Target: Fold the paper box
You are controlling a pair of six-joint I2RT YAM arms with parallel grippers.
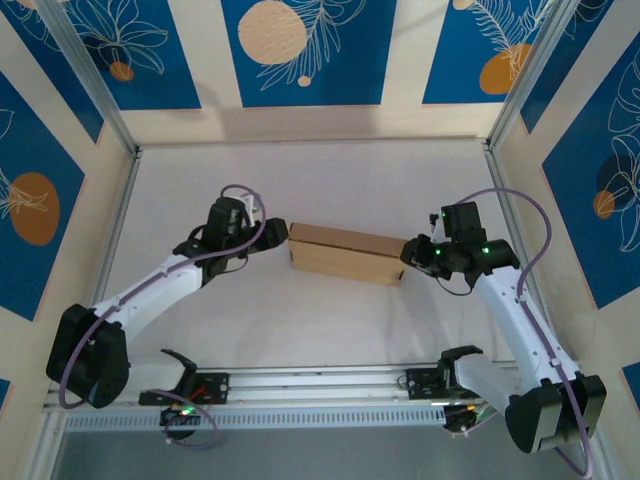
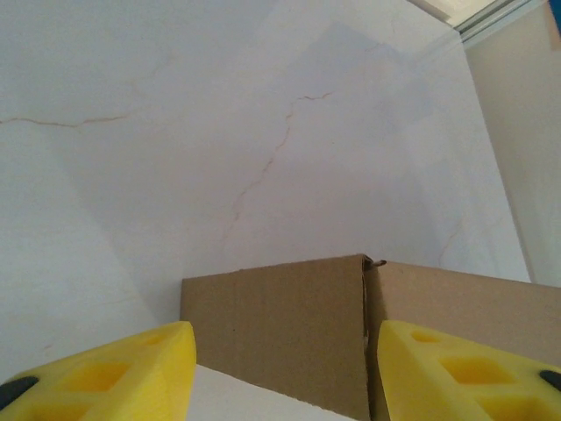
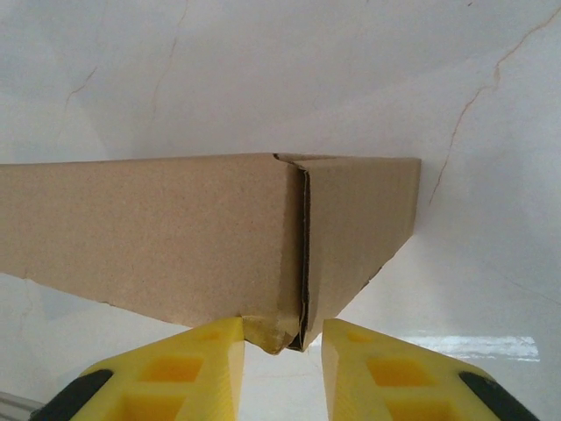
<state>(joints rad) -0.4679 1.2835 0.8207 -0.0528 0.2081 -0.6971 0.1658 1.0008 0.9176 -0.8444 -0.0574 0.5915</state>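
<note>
Two yellow finger pairs: right fingers [image 3: 282, 364] stand open at creased corner of brown cardboard paper box [image 1: 345, 252]; left fingers [image 2: 285, 373] spread, empty.

paper box [image 3: 175, 237] cut off at left edge, right gripper's fingers [image 3: 202, 368] cropped by bottom edge

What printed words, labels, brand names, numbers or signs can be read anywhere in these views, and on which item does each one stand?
None can be read.
The plain brown cardboard paper box is unmarked on every panel seen in the right wrist and left wrist views.
The yellow fingers of the left claw carry no lettering.
The white marbled table has only veins.
The blue wall panels show leaf and circle patterns, no text.
</note>
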